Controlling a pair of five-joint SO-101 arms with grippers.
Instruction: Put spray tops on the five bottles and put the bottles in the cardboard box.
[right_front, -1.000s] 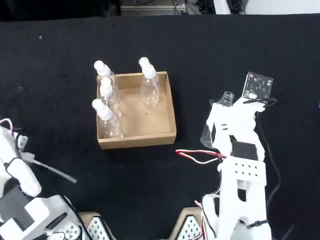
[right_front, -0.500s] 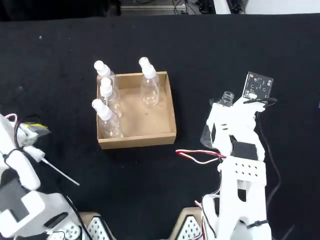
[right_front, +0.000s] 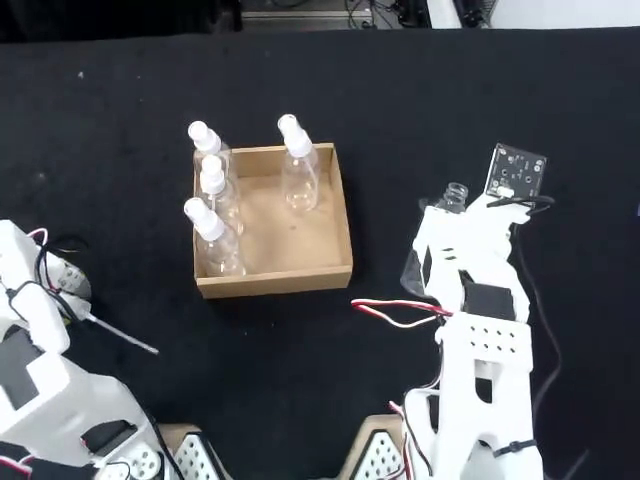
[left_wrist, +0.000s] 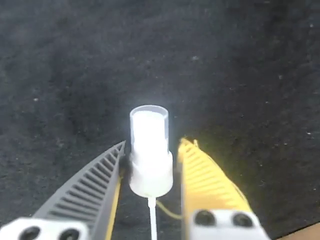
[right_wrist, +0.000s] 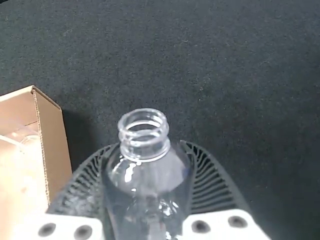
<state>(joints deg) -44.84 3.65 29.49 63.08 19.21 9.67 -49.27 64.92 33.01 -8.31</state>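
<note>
High view: over the last second the left arm, at lower left, has edged its gripper to the right. It is closing in on the spray top, whose thin tube trails toward lower centre. The right arm, at centre right, has not moved. It holds the uncapped bottle to the right of the box, where four capped bottles stand.

Left wrist view: the left gripper is open around the spray top at frame centre.

Right wrist view: the right gripper is closed around the bottle, whose neck is bare.

The last top looks ready to be gripped, but capping and boxing remain.
</note>
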